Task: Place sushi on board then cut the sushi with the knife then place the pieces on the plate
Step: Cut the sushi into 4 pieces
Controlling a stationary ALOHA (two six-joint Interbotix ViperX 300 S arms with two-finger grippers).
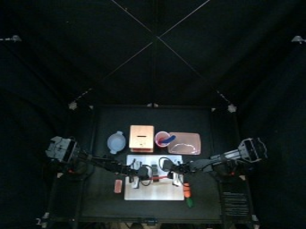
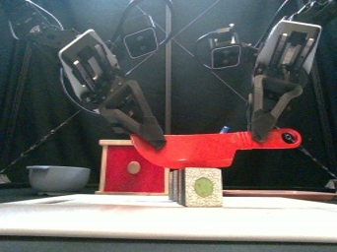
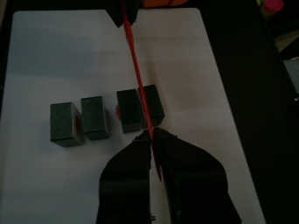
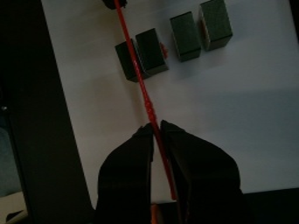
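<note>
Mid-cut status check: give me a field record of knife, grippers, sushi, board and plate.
knife: red knife, across the sushi roll, held at both ends
left gripper: shut on red knife
right gripper: shut on red knife
sushi: on the white board; two blocks split off, the rest under the blade
plate: pink tray behind the board, no sushi seen there
</note>
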